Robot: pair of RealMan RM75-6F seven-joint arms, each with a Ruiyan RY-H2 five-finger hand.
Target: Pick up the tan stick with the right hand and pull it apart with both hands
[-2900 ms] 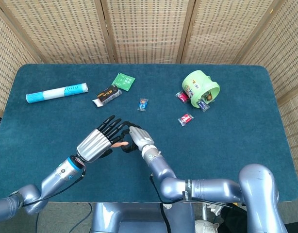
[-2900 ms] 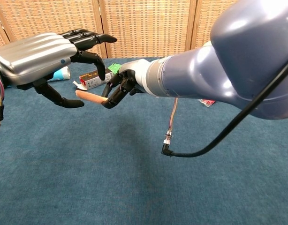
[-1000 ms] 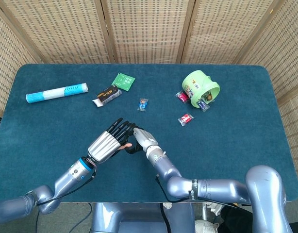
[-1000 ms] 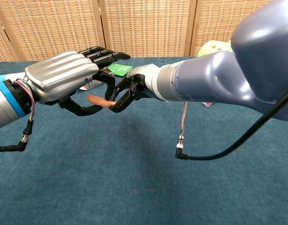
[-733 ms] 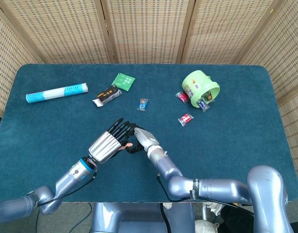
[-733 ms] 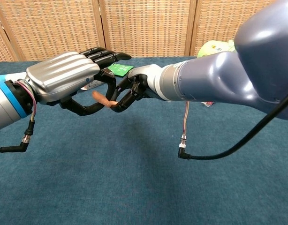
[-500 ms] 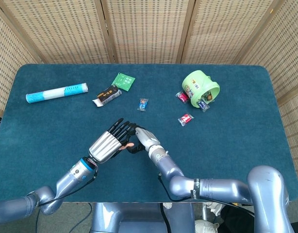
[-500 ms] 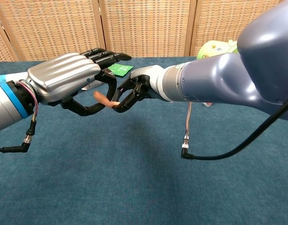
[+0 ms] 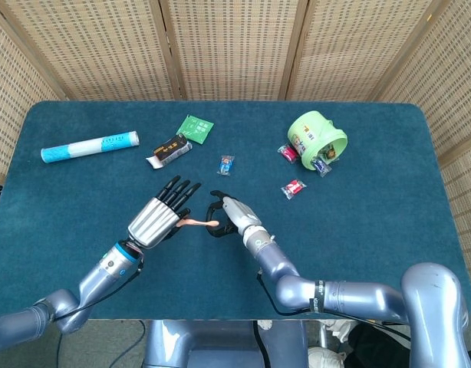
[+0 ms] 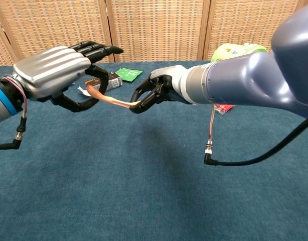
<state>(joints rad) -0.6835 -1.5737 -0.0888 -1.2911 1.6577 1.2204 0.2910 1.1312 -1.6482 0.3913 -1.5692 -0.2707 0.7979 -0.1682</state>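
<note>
Tan stick [image 10: 113,102] hangs stretched above the near middle of the table [image 9: 389,230], one end pinched by the left hand [image 10: 56,75], the other by the right hand [image 10: 156,90]. It sags and thins between them, so it looks soft and elastic; holds at the very tips seem best. Far right, a tipped green cup [image 9: 316,136] spills small wrapped candies [image 9: 321,162].

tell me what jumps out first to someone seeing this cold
Two metal hands meet above the middle of the blue table, the left hand and right hand each pinching an end of a stretched tan stick. Farther back right lies a tipped green cup among candies.
</note>
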